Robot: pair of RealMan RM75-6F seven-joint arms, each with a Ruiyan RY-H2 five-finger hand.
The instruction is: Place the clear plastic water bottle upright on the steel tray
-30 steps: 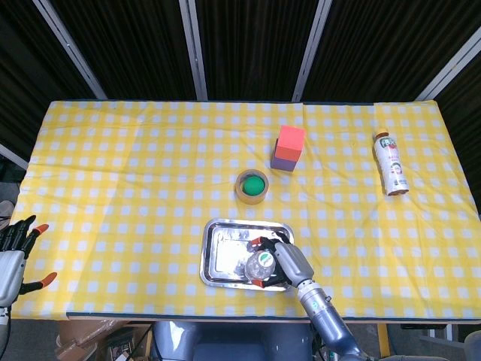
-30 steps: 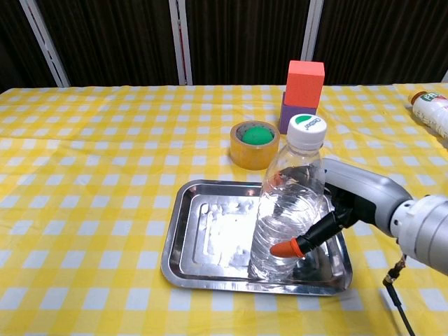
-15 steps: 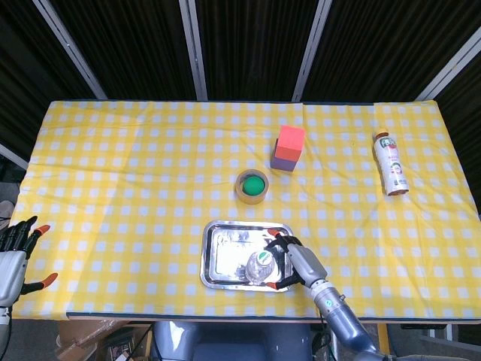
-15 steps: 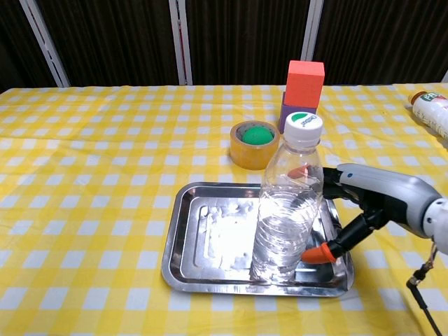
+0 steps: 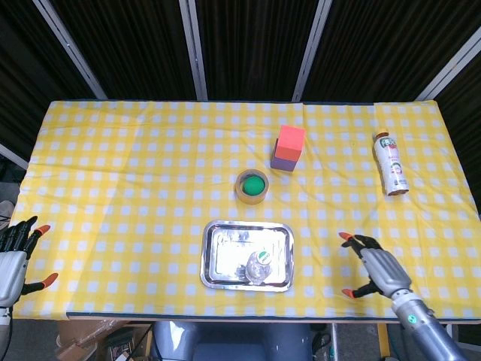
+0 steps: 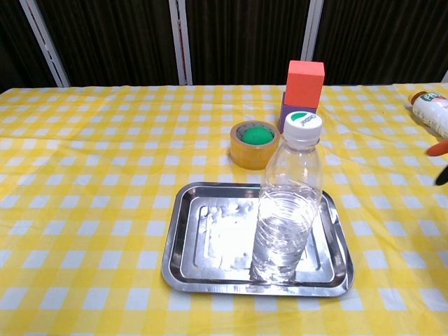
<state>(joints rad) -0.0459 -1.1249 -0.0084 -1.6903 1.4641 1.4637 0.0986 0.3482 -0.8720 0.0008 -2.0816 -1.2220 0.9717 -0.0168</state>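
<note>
The clear plastic water bottle (image 6: 287, 203) with a white and green cap stands upright in the right half of the steel tray (image 6: 203, 231), free of any hand. From above its cap (image 5: 260, 260) shows inside the tray (image 5: 225, 248). My right hand (image 5: 376, 269) is open, fingers spread, above the cloth well to the right of the tray; only its orange fingertips (image 6: 439, 148) show at the chest view's right edge. My left hand (image 5: 15, 254) hangs open off the table's near left corner.
A tape roll with a green centre (image 5: 252, 186) sits just behind the tray. A red block on a purple block (image 5: 288, 147) stands further back. A labelled drink bottle (image 5: 391, 163) lies on its side at the far right.
My right hand let go of the bottle and drew away to the right, off the tray. The bottle stays standing upright. The left hand has not moved.
</note>
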